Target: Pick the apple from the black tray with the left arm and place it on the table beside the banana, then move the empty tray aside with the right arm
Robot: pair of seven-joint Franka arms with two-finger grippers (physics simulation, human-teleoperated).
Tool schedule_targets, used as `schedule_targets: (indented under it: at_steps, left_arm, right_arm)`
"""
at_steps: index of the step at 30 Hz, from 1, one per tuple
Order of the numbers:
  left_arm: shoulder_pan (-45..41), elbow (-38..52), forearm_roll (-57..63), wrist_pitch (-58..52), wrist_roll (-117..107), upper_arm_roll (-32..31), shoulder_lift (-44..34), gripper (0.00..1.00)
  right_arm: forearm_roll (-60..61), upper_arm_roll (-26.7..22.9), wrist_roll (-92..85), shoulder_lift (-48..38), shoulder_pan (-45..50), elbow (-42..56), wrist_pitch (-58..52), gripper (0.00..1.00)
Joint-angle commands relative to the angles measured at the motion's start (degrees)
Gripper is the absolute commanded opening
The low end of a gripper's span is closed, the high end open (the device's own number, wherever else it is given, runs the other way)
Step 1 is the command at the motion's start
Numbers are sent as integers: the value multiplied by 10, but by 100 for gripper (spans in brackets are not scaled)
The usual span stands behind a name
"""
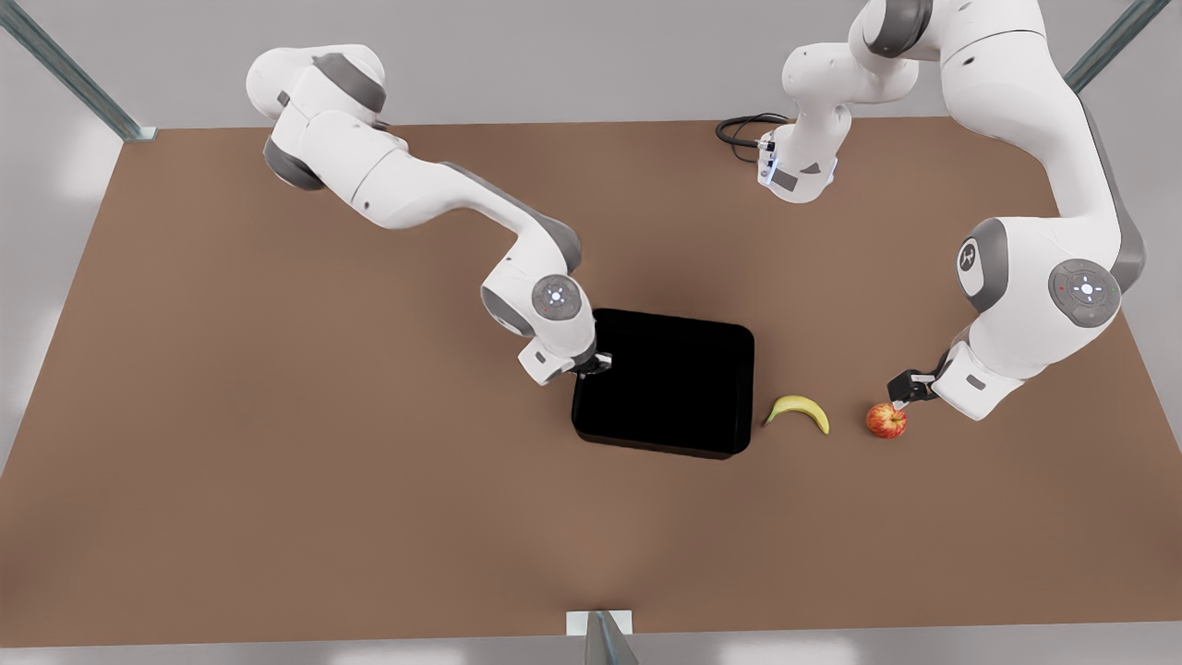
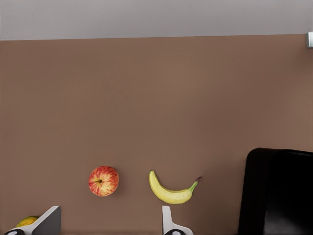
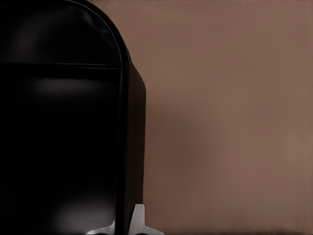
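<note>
Apple point(image 1: 886, 420) sits on the table point(image 1: 277, 462) beside the banana point(image 1: 800, 411), left gripper point(image 1: 900, 395) spread above it; right gripper point(image 1: 591, 366) pinches the black tray point(image 1: 665, 383) rim, so slide it level away from the banana

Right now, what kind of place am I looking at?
Probably a simulated robot test bench: a bare brown table in a grey room with metal frame posts, and just an apple, banana, black tray and a partly hidden yellow fruit-like thing as props.

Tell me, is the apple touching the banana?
Apart. In the left wrist view a strip of bare brown table shows between the apple and the banana; the front view shows the same gap.
</note>
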Motion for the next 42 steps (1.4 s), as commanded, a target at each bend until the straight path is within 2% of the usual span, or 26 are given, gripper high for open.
schedule_targets:
  at_steps: [1,3,8,14,16,18,20,23,25,29,38,39,40,41,42]
  left_arm:
    - [0,0,1,0,4,0,-1,100]
    - [0,0,1,0,4,0,-1,100]
    - [0,-1,1,0,4,0,-1,100]
    - [0,-1,1,0,5,0,-1,100]
    - [1,-1,1,0,5,0,-1,100]
    - [1,-1,1,0,5,0,-1,100]
    - [0,-1,1,0,5,0,-1,100]
    - [0,-1,1,0,5,0,-1,100]
    - [0,-1,1,0,5,0,-1,100]
    - [0,-1,1,0,4,0,-1,100]
    - [1,-1,3,0,3,0,-1,100]
    - [1,-1,1,0,6,0,-1,100]
    - [0,0,1,1,9,0,-1,100]
    - [-4,1,9,5,9,0,-1,100]
    - [-4,3,10,5,10,0,-1,100]
  right_arm:
    - [-2,18,-46,-5,-22,1,-59,15]
    - [-3,52,-82,-14,-69,1,-89,14]
    - [-1,71,-272,-53,-164,8,-195,14]
    - [15,65,-516,-60,-262,31,-267,14]
    - [15,33,-608,-60,-284,38,-277,14]
    - [14,-38,-703,-61,-281,62,-277,13]
    - [15,-79,-774,-60,-280,75,-270,13]
    - [15,-113,-819,-59,-279,89,-263,12]
    - [16,-144,-838,-50,-275,88,-219,12]
    - [16,-173,-855,-25,-275,87,-164,12]
    - [16,-191,-852,0,-272,87,-147,15]
    - [15,-191,-852,0,-271,87,-147,23]
    - [15,-191,-852,-1,-271,87,-146,51]
    - [16,-191,-833,-1,-270,87,-146,97]
    - [16,-191,-819,-1,-269,87,-146,100]
